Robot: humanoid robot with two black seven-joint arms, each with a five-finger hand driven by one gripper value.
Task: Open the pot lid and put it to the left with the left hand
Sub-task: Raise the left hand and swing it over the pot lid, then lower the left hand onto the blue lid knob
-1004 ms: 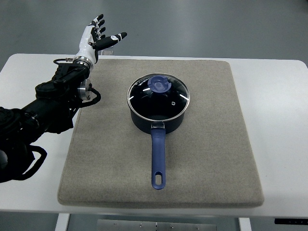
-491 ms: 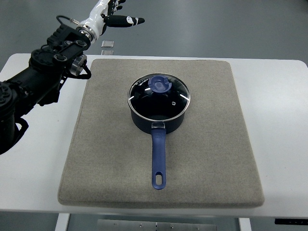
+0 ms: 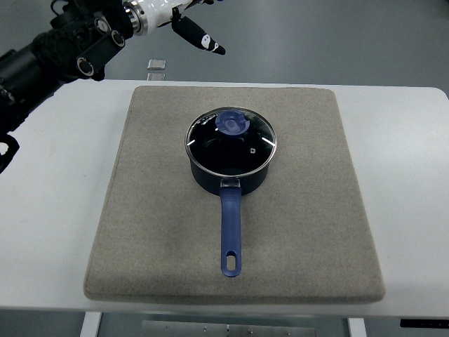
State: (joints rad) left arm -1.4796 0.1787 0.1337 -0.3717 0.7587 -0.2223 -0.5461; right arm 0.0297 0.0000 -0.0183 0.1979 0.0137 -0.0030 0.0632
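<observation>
A dark blue saucepan (image 3: pixel 210 177) stands in the middle of a grey mat (image 3: pixel 147 225), its long blue handle (image 3: pixel 230 232) pointing toward the near edge. A glass lid (image 3: pixel 247 149) with a blue knob (image 3: pixel 231 123) sits shut on the pot. My left hand (image 3: pixel 188 22) hangs high at the top edge, up and to the left of the pot and well away from the lid. It is partly cut off by the frame. One black-tipped digit sticks out to the right, and the hand holds nothing. The right arm does not show.
The mat lies on a white table (image 3: pixel 407 175). A small clear block (image 3: pixel 157 64) shows just beyond the table's far edge, behind the mat's far left corner. My black left forearm (image 3: pixel 63 49) crosses the upper left corner.
My left arm has swung up and to the right, from beside the mat's far left corner to the top edge. The pot and its lid have not moved.
</observation>
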